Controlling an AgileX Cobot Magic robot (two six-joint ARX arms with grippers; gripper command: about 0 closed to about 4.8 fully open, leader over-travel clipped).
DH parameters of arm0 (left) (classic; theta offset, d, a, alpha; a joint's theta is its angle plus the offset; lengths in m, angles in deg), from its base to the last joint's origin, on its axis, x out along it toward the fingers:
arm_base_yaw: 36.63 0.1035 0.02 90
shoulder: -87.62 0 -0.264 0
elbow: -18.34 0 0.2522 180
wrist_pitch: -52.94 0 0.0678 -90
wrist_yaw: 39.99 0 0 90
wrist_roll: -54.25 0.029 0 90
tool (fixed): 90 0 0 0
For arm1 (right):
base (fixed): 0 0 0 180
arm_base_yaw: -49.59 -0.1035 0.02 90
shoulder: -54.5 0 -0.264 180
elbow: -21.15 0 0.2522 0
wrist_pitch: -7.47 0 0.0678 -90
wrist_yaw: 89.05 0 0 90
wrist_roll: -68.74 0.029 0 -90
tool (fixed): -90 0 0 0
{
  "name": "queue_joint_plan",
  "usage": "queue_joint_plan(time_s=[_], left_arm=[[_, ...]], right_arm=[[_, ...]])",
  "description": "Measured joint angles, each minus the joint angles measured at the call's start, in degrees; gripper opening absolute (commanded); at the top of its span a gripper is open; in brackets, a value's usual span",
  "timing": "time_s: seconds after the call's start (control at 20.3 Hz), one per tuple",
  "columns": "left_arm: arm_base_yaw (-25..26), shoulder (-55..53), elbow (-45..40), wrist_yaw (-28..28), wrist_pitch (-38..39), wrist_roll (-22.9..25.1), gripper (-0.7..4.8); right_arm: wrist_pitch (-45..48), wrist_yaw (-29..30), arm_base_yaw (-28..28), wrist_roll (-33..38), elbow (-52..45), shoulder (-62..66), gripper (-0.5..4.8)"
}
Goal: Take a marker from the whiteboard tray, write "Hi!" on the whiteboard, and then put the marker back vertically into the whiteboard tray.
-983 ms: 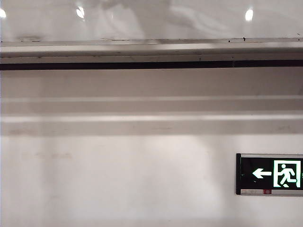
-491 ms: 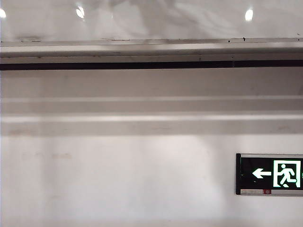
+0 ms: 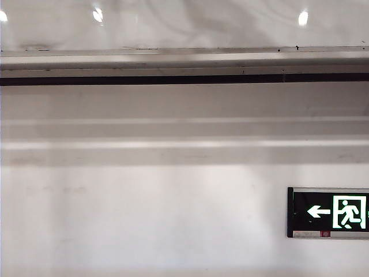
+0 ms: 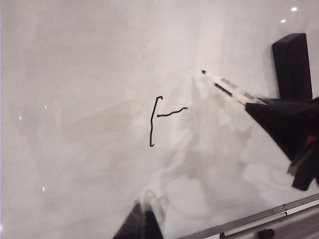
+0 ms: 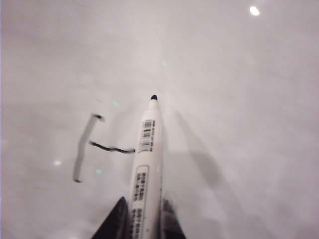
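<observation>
Your marker [image 5: 146, 164] is a thin white pen, light and stiff, with a smooth plastic body that can slip if you hold it loosely. Its small black tip is bare and points at the whiteboard [image 5: 239, 99], very close to it; whether it touches, you cannot tell. Press softly, because the tip is the part that could squash.

Your right tool [image 5: 142, 219] is pinching the marker low on its body, far from the tip, one finger on each side. That looks like a good place to hold it, since the tip stays free and easy to see. Keep the squeeze firm so the pen does not twist while it draws.

On the board just beside the tip are an upright black line and a short wiggly bar [image 4: 172, 113]. I think the second upright of the "H" comes next.

Your left tool [image 4: 142, 226] hangs near the board and holds nothing; it is pressed together. The whiteboard tray [image 4: 259, 219] runs under the board.
</observation>
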Motion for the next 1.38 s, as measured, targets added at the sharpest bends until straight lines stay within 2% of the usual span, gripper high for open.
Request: queue_joint_plan(time_s=[0.1,1.03,1.38], left_arm=[[0.02,0.02,0.0,0.0,-0.02,0.0,-0.05],[0.0,0.04,0.0,0.2,0.0,0.0,-0.05],[0.0,0.04,0.0,0.17,0.0,-0.17,-0.05]], right_arm=[[-0.2,3.02,1.18,0.0,-0.09,0.44,-0.01],[-1.81,4.72,3.65,0.0,-0.15,1.2,-0.01],[-7.82,4.76,3.69,2.03,-0.15,1.2,-0.01]])
